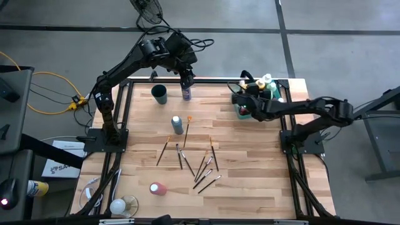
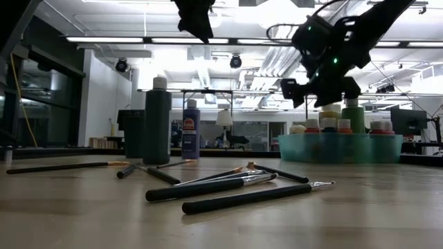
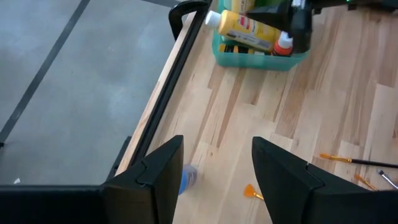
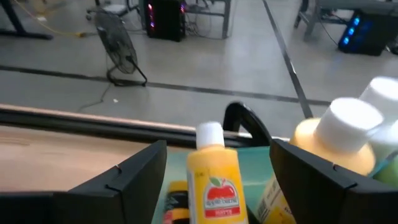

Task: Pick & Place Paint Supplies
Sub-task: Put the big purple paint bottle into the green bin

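Right gripper (image 1: 240,102): up at about 2 o'clock on the table, hanging over the tray's left end. Jaws spread apart with a yellow bottle (image 4: 213,180) between them – pads look clear of it, so not gripping anything.
Left gripper (image 1: 186,87): back edge, roughly 12 o'clock, right above a blue bottle (image 1: 186,94). Jaws partway open and empty.
Tray (image 1: 242,114): green see-through one, already packed with bottles – white caps poking up, the same yellow one (image 3: 245,28) lying tilted on top in the left wrist view.
Cup (image 1: 159,94): dark, standing just left of that blue bottle, around 11 o'clock.
Light blue bottle (image 1: 177,124): standing near the table's centre, white cap pointing up.
Orange-tipped brush (image 1: 187,129): just right of it, nearly touching.
Brushes (image 1: 204,169): loose scatter at about 6 o'clock from centre, some crossing each other; one more off to the left on its own.
Pink bottle (image 1: 157,188): standing at about 7 o'clock, near the front edge.
White bottle (image 1: 119,205): front left corner, not far from the pink one.
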You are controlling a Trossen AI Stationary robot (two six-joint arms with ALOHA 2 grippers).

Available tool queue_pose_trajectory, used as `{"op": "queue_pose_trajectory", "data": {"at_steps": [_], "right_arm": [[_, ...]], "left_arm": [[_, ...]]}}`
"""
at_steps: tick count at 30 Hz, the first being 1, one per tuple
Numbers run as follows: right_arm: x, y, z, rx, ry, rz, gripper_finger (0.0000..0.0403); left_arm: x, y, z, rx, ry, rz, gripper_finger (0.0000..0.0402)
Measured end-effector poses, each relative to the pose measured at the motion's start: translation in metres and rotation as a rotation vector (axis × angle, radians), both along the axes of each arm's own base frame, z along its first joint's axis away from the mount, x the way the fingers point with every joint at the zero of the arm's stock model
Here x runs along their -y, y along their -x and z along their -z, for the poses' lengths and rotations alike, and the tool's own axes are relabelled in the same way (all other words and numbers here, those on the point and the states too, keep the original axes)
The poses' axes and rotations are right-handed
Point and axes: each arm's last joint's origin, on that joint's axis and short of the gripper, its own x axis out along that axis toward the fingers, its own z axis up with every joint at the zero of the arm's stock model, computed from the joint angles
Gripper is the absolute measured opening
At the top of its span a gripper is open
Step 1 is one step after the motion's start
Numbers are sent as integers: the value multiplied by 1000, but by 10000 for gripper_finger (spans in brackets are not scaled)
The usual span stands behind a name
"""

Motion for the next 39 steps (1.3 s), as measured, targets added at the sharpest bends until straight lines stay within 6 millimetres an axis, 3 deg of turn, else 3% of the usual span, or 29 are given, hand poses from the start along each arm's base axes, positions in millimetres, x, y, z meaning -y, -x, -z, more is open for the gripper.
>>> {"op": "queue_pose_trajectory", "data": {"at_steps": [14,21,29,39], "right_arm": [[-19,26,-70,107,166,-134,265],[-28,46,-98,168,242,-156,265],[-30,56,-106,169,263,-165,265],[-31,55,-105,146,258,-210,265]], "left_arm": [[1,3,4,-46,18,-27,186],[-18,8,32,-139,99,-139,186],[-56,24,74,-194,247,-180,186],[-77,43,111,-167,373,189,186]]}}
